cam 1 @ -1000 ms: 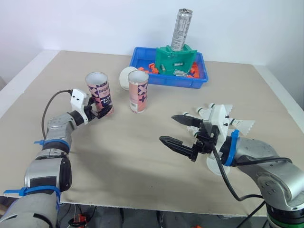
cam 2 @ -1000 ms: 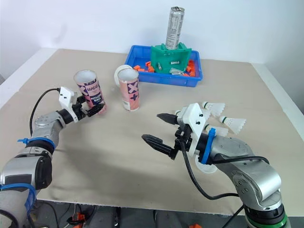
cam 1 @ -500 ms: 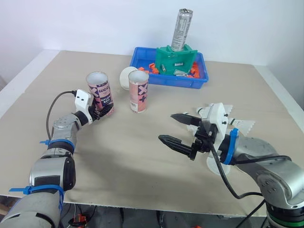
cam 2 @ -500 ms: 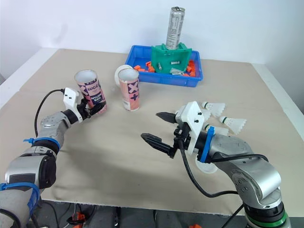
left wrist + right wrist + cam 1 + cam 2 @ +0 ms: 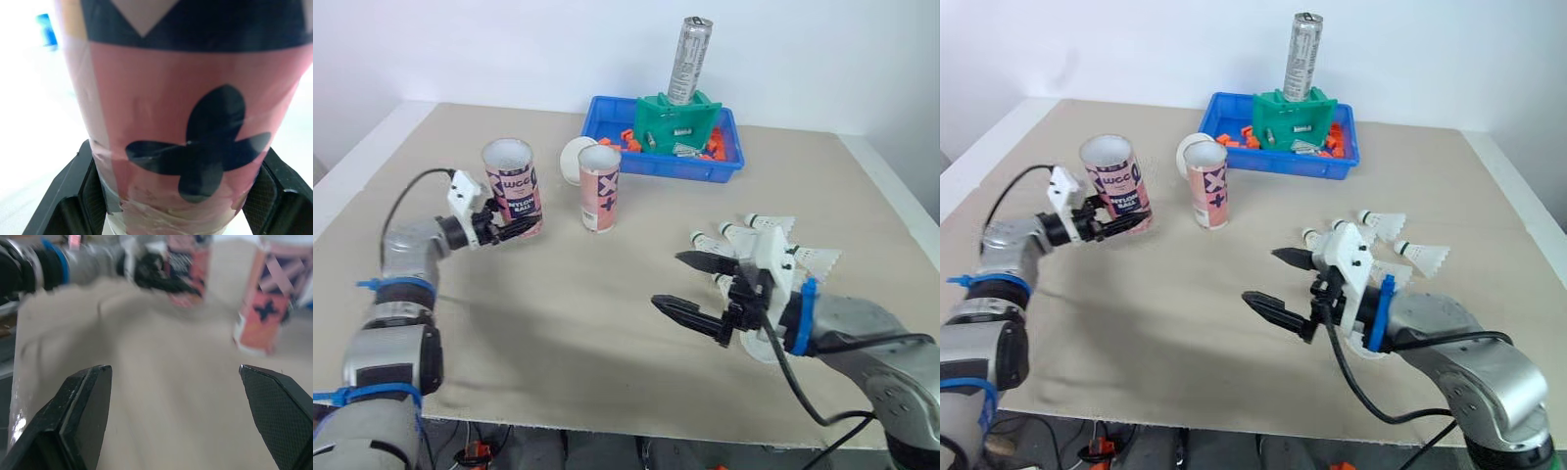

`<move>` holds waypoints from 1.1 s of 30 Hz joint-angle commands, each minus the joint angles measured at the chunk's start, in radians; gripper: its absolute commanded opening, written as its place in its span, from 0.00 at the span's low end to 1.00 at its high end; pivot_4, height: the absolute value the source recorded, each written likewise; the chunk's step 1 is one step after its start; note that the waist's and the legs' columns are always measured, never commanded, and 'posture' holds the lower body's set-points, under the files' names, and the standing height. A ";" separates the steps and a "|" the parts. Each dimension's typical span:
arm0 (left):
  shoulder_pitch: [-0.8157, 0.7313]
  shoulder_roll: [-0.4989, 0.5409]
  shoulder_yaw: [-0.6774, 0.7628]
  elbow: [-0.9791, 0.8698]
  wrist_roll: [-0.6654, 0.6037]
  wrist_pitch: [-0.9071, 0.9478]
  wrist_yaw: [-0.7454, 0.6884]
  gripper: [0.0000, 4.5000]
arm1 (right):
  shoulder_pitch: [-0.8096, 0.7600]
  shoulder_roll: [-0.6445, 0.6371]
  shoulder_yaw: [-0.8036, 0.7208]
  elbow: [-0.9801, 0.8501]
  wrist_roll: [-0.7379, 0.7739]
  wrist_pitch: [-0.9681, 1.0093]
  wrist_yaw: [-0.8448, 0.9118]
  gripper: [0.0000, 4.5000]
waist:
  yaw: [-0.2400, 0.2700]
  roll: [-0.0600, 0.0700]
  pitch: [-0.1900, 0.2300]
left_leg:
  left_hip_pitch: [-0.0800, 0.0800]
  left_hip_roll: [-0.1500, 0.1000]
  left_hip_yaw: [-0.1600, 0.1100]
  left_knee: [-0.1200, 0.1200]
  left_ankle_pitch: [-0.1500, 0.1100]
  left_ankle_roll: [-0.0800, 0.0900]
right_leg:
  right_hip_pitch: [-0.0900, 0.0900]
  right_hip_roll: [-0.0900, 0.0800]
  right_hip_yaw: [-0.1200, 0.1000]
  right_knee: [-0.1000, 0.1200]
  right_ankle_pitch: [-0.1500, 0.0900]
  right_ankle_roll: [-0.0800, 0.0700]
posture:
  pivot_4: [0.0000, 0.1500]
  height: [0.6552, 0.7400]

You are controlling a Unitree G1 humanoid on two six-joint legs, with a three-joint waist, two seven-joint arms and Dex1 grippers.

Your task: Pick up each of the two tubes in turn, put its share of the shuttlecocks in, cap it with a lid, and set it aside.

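Grips one pink tube (image 5: 512, 181) near its base with left gripper (image 5: 519, 227), fingers pressed to both sides, tube upright; holds right gripper (image 5: 669, 279) spread wide and empty above the table (image 5: 558, 313); leaves second tube (image 5: 599, 191) standing just beside a white lid (image 5: 574, 157), shuttlecocks (image 5: 773, 230) lying by the right arm.

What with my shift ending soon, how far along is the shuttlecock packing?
Nothing finished: both tubes are uncapped. In hand: the left hand grips the first tube; the right hand is open. To do: the shuttlecocks lie loose, the second tube stands untouched, a lid sits beside it.
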 commanded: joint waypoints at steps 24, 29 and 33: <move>0.071 0.313 -0.685 -0.750 -0.158 0.351 -0.303 0.73 | 0.540 0.116 -0.134 -0.172 -0.096 -0.059 -0.268 1.00 | -0.001 0.001 0.000 | 0.007 0.005 -0.003 0.003 0.005 0.007 | 0.006 -0.003 -0.013 0.000 0.001 -0.010 | 1.00 0.85; 0.029 0.341 -0.761 -0.722 -0.158 0.298 -0.303 0.73 | 0.488 0.144 -0.058 -0.134 -0.166 -0.071 -0.300 1.00 | 0.001 0.003 -0.001 | 0.006 0.006 -0.001 0.002 0.005 0.008 | 0.006 -0.004 -0.014 0.000 0.001 -0.010 | 1.00 0.85; 0.008 0.359 -0.808 -0.707 -0.161 0.267 -0.303 0.73 | 0.469 0.154 -0.052 -0.105 -0.199 -0.080 -0.303 1.00 | 0.002 0.004 -0.002 | 0.005 0.006 -0.001 0.001 0.006 0.009 | 0.006 -0.004 -0.014 0.000 -0.002 -0.008 | 1.00 0.85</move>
